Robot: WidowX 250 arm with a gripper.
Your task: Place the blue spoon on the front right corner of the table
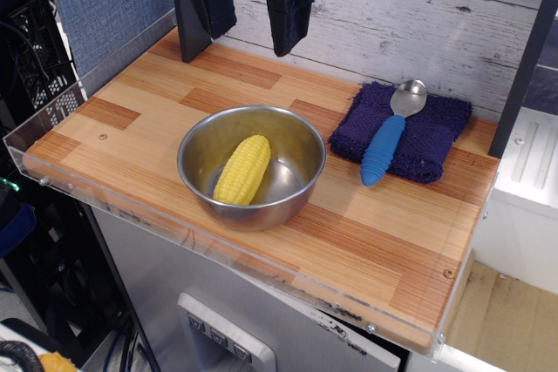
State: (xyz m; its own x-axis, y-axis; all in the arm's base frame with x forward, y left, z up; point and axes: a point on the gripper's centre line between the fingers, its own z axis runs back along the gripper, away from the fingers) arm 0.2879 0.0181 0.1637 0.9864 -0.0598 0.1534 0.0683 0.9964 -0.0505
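Gripper (251, 6) top centre, fingers wide apart, holding nothing; blue spoon (390, 134) lies on purple cloth (430, 132), right of frame, beside bowl (301, 141) w/ corn (242, 169) on table (366, 241)

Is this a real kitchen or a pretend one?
Probably a pretend one, a robot test bench: the table has a clear plastic rim, a gripper hangs above it, and the corn in the metal bowl looks like a toy.
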